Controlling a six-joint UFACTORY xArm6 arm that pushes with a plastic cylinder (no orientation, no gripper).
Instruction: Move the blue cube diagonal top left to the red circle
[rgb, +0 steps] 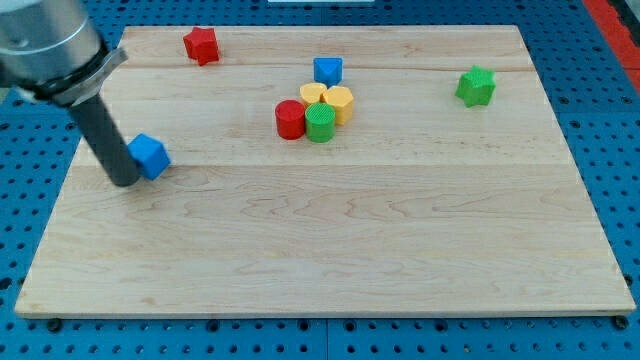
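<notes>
- Tip contact: my tip (124, 181) sits at the view's left of the desk (330, 250), touching the left side of a blue cube (149, 155).
- Hand: I carry none, only this rod.
- Red circle (290, 119) stands mid-desk, touching a green cylinder (320, 124) and two yellow blocks (330, 99).
- Second blue block (327, 70) lies just above that cluster.
- Red star-like block (201, 45) top left; green block (476, 86) far right.

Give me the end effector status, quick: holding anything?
No gripper, only a rod: my tip holds nothing. It sits on the board against the left side of the blue cube, far left of the red circle.
</notes>
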